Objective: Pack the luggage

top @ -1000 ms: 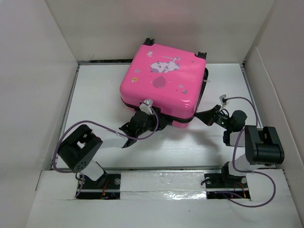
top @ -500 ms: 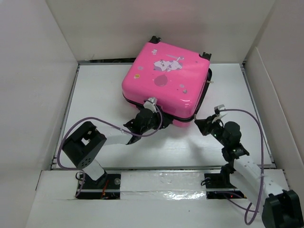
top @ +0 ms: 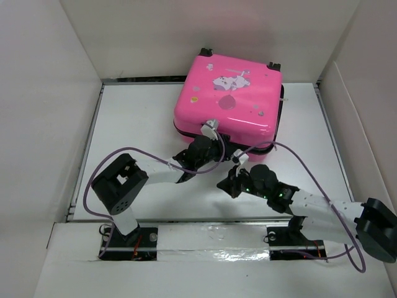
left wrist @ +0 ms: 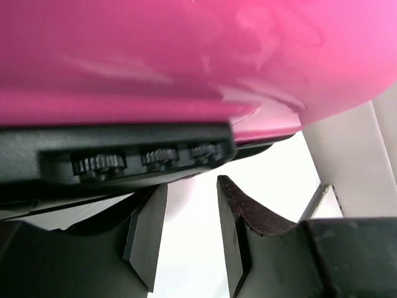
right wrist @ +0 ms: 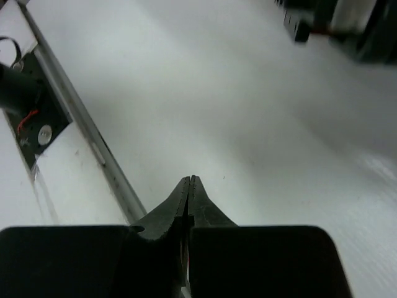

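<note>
Luggage [top: 229, 99]: a pink hard-shell case lying flat and closed, slightly right of centre on a white table [top: 136, 124], wheels at its 12 o'clock edge close to the rear wall.

At far left a white side wall [top: 49, 93] stands well apart from the case, so the table at the case's 9 o'clock is the widest open room.

Next, the left gripper [left wrist: 189, 192] sits at the case's 6 o'clock edge, jaws partly apart and holding nothing, just under the black trim and its 3 lock dials [left wrist: 149, 160].

The shell looks stiff, glossy and probably slippery, and too bulky for 1 gripper to span. The black trim and lock edge seem the best places to take hold; pushing the shell would likely slide it rather than lift it.

Further right, the right gripper [right wrist: 189, 183] hovers over bare table at the case's 5 o'clock, jaws pressed together and empty. At the case's 3 o'clock the room narrows toward the right wall.
</note>
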Robot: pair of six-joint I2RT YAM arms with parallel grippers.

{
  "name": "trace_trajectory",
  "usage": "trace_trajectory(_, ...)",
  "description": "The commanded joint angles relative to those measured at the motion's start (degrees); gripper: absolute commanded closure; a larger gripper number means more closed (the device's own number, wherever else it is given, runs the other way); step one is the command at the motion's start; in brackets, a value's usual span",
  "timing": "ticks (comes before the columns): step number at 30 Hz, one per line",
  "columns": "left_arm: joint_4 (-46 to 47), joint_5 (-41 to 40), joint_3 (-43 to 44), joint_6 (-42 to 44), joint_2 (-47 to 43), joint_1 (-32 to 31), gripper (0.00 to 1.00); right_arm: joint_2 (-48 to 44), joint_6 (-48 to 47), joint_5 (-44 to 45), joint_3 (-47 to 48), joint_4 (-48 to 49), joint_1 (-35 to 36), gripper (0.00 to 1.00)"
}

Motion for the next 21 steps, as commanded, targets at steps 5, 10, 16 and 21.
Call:
trace_trajectory(5,3.7,-5.7,-8.8,2.6,-12.9,2.9,0.61,-8.4,1.4,20.6,4.7,-2.3,1.2,1.0)
trace_trajectory(10,-2.5,-9.6,-16.5,3.8,-24.9,4.0,0.57,-21.2,1.1,26.7,3.3,-15.0,-7.6,1.0)
trace_trajectory(16,-8.5,-10.4,-18.1,5.1,-28.7,6.0,0.54,-27.0,-0.5,21.9,2.5,-22.8,-27.3,0.76)
trace_trajectory(21,-6.1,-7.3,-17.9,4.5,-23.9,6.0,0.54,-26.3,-4.6,11.9,-1.0,-15.5,-41.8,0.69)
